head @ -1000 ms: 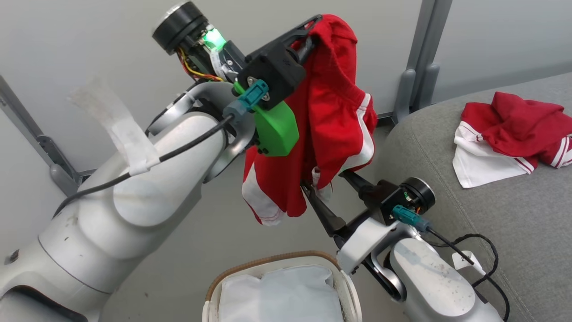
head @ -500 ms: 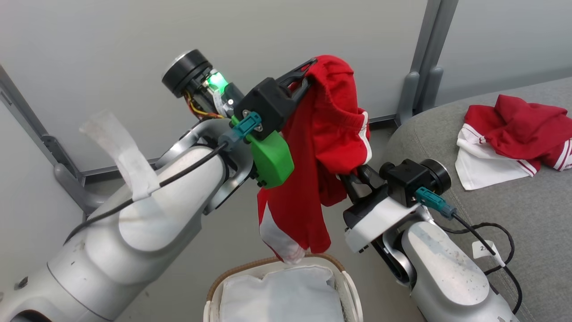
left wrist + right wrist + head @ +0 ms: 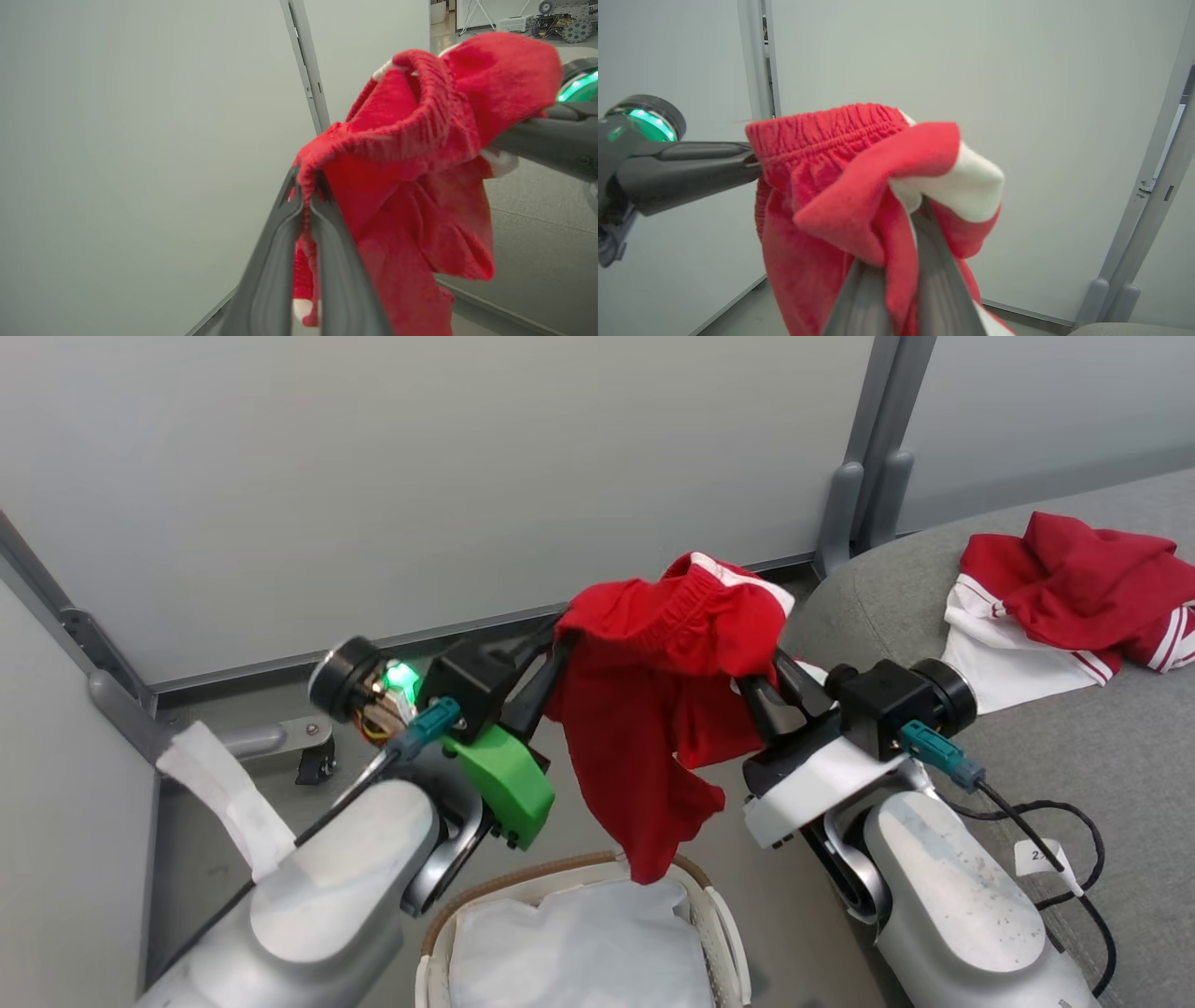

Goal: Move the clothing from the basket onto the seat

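Note:
Red shorts (image 3: 653, 709) with an elastic waistband and white trim hang between my two grippers, above the basket (image 3: 523, 889). My left gripper (image 3: 558, 644) is shut on the waistband (image 3: 373, 140); its pinch is plain at the left gripper (image 3: 306, 184). My right gripper (image 3: 764, 674) is shut on the other side of the shorts (image 3: 859, 196), as seen at the right gripper (image 3: 903, 224). The shorts' lowest fold brushes the basket's far rim. A red jersey (image 3: 1074, 588) with white panels lies crumpled on the grey seat (image 3: 1074, 756). Inside the basket, the white liner (image 3: 579, 947) is all I see.
A pale partition wall (image 3: 420, 476) with grey posts (image 3: 854, 495) stands behind the grippers. A black cable with a tag (image 3: 1055, 859) trails over the seat beside my right forearm. A caster and bracket (image 3: 299, 751) sit on the floor at the wall's foot.
My left gripper has come down and my right gripper has risen and closed on the shorts. The shorts now span both grippers at about one height. The head view has shifted a little.

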Available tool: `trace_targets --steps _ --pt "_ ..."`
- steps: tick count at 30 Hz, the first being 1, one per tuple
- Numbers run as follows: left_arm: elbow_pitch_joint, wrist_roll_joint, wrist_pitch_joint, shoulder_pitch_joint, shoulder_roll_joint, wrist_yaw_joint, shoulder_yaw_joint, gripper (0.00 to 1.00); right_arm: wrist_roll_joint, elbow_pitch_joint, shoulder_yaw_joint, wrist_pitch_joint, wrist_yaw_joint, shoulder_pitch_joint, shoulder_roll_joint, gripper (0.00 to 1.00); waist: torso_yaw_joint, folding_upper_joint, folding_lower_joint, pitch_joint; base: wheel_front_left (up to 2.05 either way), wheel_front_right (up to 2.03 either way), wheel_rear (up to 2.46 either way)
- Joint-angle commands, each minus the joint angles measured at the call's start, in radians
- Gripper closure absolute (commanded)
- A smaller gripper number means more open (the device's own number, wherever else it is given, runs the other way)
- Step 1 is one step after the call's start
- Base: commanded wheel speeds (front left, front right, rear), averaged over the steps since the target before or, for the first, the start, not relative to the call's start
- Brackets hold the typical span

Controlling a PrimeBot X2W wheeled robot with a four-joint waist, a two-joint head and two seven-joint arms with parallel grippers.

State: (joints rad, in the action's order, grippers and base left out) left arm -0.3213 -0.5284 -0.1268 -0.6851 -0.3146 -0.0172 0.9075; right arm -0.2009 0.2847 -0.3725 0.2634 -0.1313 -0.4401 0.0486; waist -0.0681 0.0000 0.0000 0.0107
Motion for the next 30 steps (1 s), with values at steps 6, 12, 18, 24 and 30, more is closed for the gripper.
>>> trace_targets --steps 6,12,18,24,30 --pt "-0.056 -0.038 -0.079 0.123 0.019 0.023 -0.003 0.00 0.037 -0.019 0.065 0.002 0.001 0.009 0.003 1.00 -0.008 0.0000 0.0000 -0.015 0.00 0.00 0.00" --pt "-0.093 -0.055 -0.124 0.207 0.046 0.036 -0.015 0.00 0.063 -0.041 0.149 0.002 0.001 0.015 0.003 1.00 -0.010 0.0000 0.0000 -0.026 0.00 0.00 0.00" --pt "-0.108 -0.039 -0.139 0.267 0.073 0.038 -0.034 0.00 0.095 -0.055 0.211 0.002 0.001 0.029 0.003 1.00 -0.013 0.0000 0.0000 -0.034 0.00 0.00 0.00" --pt "-0.079 0.004 -0.138 0.310 0.090 0.031 -0.085 0.00 0.110 -0.061 0.254 0.002 0.001 0.046 0.004 1.00 -0.036 0.0000 0.0000 -0.044 0.00 0.00 0.00" --pt "-0.063 0.046 -0.137 0.333 0.098 0.018 -0.127 0.00 0.125 -0.069 0.271 0.002 0.001 0.038 0.004 1.00 -0.120 0.0000 0.0000 -0.076 0.00 0.00 0.00"
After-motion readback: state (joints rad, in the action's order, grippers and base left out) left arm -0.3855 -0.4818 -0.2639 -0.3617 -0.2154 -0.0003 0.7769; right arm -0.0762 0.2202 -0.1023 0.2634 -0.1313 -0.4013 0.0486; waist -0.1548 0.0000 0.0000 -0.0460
